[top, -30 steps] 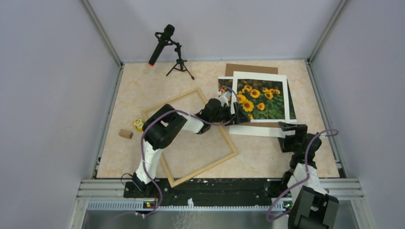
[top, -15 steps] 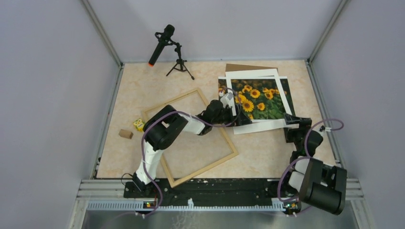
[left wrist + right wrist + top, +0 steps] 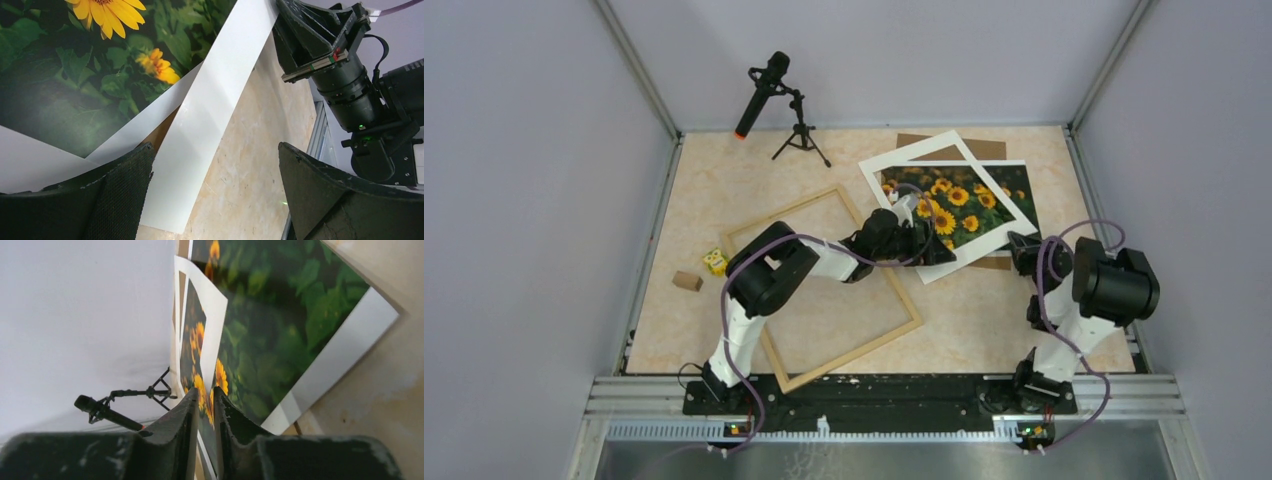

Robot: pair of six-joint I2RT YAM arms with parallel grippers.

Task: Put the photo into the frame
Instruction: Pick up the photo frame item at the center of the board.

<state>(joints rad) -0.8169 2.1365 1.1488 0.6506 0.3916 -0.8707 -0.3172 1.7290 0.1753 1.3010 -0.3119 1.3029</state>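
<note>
The photo (image 3: 964, 205) of sunflowers lies flat at the table's back right, over a brown backing board (image 3: 989, 148). A white mat (image 3: 909, 152) sits skewed on top of it, its right corner raised. My right gripper (image 3: 1021, 248) pinches that corner. In the right wrist view its jaws (image 3: 204, 392) stand nearly together with the thin mat (image 3: 212, 305) edge-on between them and the photo (image 3: 290, 330) behind. My left gripper (image 3: 929, 245) is open at the photo's near-left edge. A strip of the mat (image 3: 220, 90) runs between its fingers (image 3: 215, 150). The light wooden frame (image 3: 854, 352) lies left of centre, empty.
A microphone on a small tripod (image 3: 769, 90) stands at the back left. A small wooden block (image 3: 687, 281) and a yellow cube (image 3: 714, 261) lie left of the frame. Grey walls close in the table on three sides.
My right arm swung in and its jaws closed from wide open onto the mat's right corner. The mat turned out of square over the photo. The left arm stayed put.
</note>
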